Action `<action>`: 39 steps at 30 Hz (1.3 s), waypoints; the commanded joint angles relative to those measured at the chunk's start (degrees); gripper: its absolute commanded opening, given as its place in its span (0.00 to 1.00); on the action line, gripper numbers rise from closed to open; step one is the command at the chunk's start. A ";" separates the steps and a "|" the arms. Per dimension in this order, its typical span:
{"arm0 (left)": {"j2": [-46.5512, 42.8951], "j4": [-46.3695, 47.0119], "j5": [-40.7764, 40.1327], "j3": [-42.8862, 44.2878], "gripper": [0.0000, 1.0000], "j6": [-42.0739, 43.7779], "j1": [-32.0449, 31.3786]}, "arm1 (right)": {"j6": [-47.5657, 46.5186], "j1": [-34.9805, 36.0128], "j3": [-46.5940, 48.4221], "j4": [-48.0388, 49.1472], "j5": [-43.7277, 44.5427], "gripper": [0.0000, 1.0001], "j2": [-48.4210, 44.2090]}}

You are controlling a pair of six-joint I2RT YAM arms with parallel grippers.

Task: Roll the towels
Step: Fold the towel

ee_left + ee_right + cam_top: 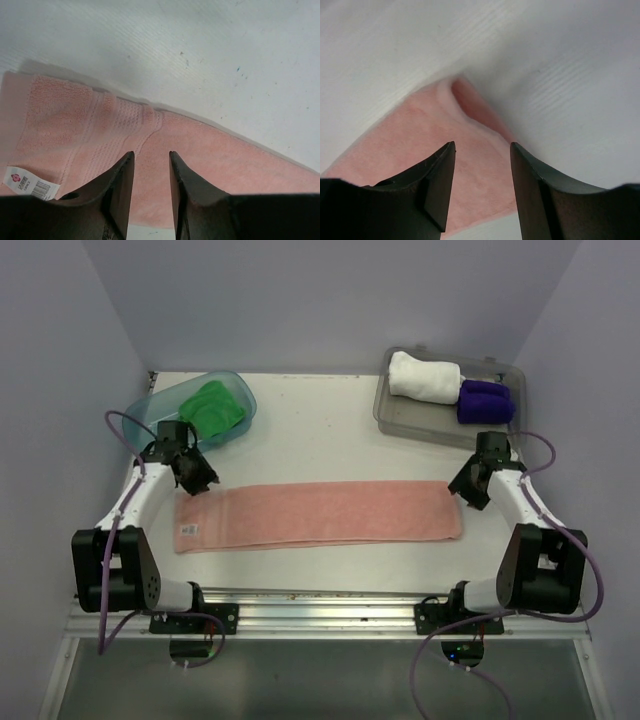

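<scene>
1. The pink towel (318, 515) is lying flat on the tabletop (320, 430) as a long folded strip. Its long axis is running left to right between the two arms.
2. The left pincer (200, 483) is hovering over the strip's left end, near the far corner. Its jaws are standing apart with nothing between them. The short edge and the label (25, 182) are lying just ahead and to the left of the fingers.
3. The right pincer (468, 490) is hovering over the far corner of the right end, also parted and empty. The cloth there is puckering up slightly below it.
4. Each arm is sitting nearest its own short end, so a roll would probably be travelling along the long axis, from one end toward the other.
5. Four towels are showing:
   - the pink one is lying unrolled;
   - the green towel (212, 408) is sitting bunched in the tub (150, 412) at far left;
   - the white towel (423, 377) and the purple towel (485, 402) are lying rolled, touching, in the tray (400, 422) at far right.
6. There are two pincers, one tub and one tray.
</scene>
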 commanded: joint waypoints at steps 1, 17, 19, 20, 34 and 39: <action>-1.45 -1.54 0.24 -1.08 0.38 1.59 0.44 | -1.67 -1.49 -4.52 -3.24 -1.45 0.52 0.21; 5.31 4.53 1.47 -11.63 0.36 0.01 0.27 | -2.28 -1.85 -7.60 1.95 -3.74 0.49 8.11; 5.58 4.79 1.56 -11.72 0.36 0.01 0.27 | -2.19 -2.02 -7.69 2.39 -3.74 0.32 8.39; 5.75 4.88 1.56 -11.72 0.36 0.36 0.36 | -1.93 -2.11 -7.69 2.39 -3.40 0.24 8.21; 8.39 12.61 10.70 -15.59 0.35 -7.37 -11.84 | 0.89 -5.19 -5.15 -3.93 9.17 0.00 -15.68; 7.17 9.12 11.49 -12.08 0.34 -6.24 -15.81 | -1.05 -3.70 3.71 -6.48 4.17 0.00 -18.51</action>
